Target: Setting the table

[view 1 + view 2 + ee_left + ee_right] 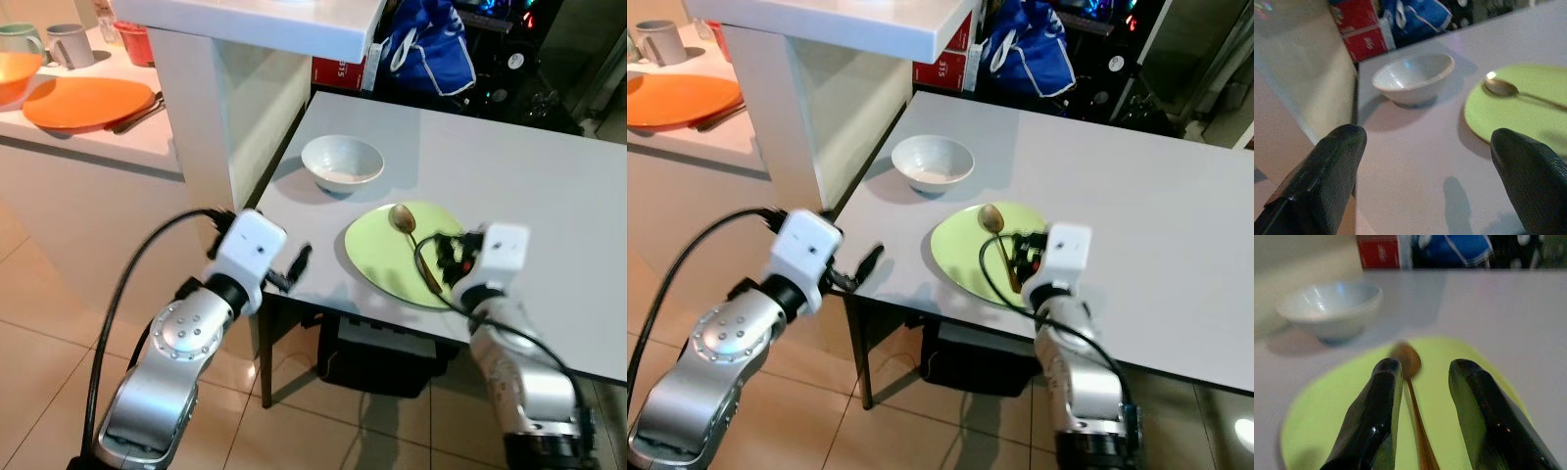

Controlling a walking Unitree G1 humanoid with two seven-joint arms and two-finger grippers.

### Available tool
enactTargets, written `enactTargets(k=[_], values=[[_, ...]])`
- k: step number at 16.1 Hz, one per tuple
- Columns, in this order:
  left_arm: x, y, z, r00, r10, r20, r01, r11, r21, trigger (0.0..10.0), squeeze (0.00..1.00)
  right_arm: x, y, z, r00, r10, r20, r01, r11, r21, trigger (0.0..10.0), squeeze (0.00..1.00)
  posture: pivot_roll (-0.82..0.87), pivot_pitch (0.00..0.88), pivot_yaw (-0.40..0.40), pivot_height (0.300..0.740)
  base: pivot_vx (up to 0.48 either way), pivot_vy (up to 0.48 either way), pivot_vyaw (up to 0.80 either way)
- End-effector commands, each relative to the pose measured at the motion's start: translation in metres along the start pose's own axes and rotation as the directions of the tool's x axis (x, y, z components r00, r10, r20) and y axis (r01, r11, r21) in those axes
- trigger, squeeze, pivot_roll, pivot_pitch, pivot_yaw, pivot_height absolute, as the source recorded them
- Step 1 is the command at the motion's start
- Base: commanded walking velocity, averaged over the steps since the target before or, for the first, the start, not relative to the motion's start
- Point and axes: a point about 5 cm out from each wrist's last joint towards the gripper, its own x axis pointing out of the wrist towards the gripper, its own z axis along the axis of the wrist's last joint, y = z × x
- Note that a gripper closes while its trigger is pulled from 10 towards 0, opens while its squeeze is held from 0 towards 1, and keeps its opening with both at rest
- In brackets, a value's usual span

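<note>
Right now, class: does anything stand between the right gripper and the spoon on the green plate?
Nothing visible does. The right gripper hangs directly over the gold spoon, its open fingers straddling the handle. The spoon lies on the green plate; the white bowl sits apart, further back on the table.

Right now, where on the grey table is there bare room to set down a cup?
The table is bare on its whole right half, beyond the green plate, and along its far edge behind the white bowl. It is crowded at the near left: bowl, plate with spoon, the right gripper over the plate, the left gripper at the corner.
</note>
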Motion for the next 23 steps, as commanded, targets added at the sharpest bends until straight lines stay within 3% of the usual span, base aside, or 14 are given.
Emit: enactTargets(k=[1,3,6,8,9,10,12,15,17,19,23], values=[[0.001,0.005,0.001,0.998,0.055,0.008,-0.055,0.998,-0.019,10.0,0.0,-0.001,-0.002,0.012,0.999,0.027,0.039,-0.027,1.0,0.0,10.0,0.0,0.06,0.0,-0.074,0.74,0.0,0.0,0.0],[0.005,0.011,-0.003,0.992,0.128,0.002,-0.128,0.991,-0.029,10.0,0.0,0.001,0.007,0.008,0.995,0.095,0.013,-0.095,0.995,-0.007,10.0,0.0,0.04,0.0,-0.066,0.74,0.0,0.0,0.0],[0.01,0.009,-0.002,0.993,0.117,0.013,-0.116,0.993,-0.027,10.0,0.0,0.018,0.01,0.0,0.994,0.096,-0.053,-0.099,0.994,-0.047,10.0,0.0,0.03,0.0,-0.058,0.74,0.0,0.0,0.0],[0.01,-0.001,-0.002,0.999,0.04,0.01,-0.04,0.999,0.013,10.0,0.0,0.041,0.021,-0.001,0.977,0.189,-0.1,-0.194,0.98,-0.044,10.0,0.0,0.03,0.0,-0.059,0.74,0.0,0.0,0.0],[0.007,-0.012,-0.003,0.999,-0.052,0.013,0.051,0.998,0.042,10.0,0.0,0.053,0.024,-0.004,0.964,0.224,-0.143,-0.235,0.97,-0.068,10.0,0.0,0.03,0.0,-0.062,0.74,0.0,0.0,0.0],[0.006,-0.015,-0.003,0.997,-0.077,0.013,0.076,0.996,0.05,10.0,0.0,0.057,0.025,-0.005,0.961,0.23,-0.154,-0.244,0.967,-0.08,10.0,0.0,0.03,0.0,-0.063,0.74,0.0,0.0,0.0],[0.002,-0.022,-0.006,0.991,-0.134,-0.012,0.134,0.988,0.076,10.0,0.0,0.075,0.02,-0.007,0.966,0.181,-0.184,-0.201,0.975,-0.098,10.0,0.0,0.05,0.0,-0.064,0.74,0.0,0.0,0.0],[-0.006,-0.02,-0.004,0.988,-0.151,-0.026,0.153,0.984,0.092,10.0,0.0,0.094,0.013,0.0,0.977,0.077,-0.196,-0.087,0.995,-0.042,10.0,0.0,0.08,0.0,-0.057,0.74,0.0,0.0,0.0],[-0.011,-0.018,-0.002,0.987,-0.158,-0.03,0.16,0.982,0.099,10.0,0.0,0.098,0.012,0.003,0.979,0.054,-0.195,-0.062,0.998,-0.032,10.0,0.0,0.09,0.001,-0.056,0.74,0.0,0.0,0.0],[-0.02,-0.014,0.003,0.987,-0.157,-0.036,0.16,0.982,0.105,10.0,0.0,0.103,0.004,0.007,0.98,-0.008,-0.2,0.008,1.0,0.001,10.0,0.0,0.12,0.063,-0.056,0.74,0.0,0.0,0.0],[-0.029,-0.01,0.002,0.985,-0.159,-0.068,0.166,0.98,0.114,10.0,0.0,0.104,-0.001,0.008,0.977,-0.054,-0.204,0.049,0.998,-0.029,10.0,0.0,0.14,0.107,-0.051,0.74,0.0,0.0,0.0]])
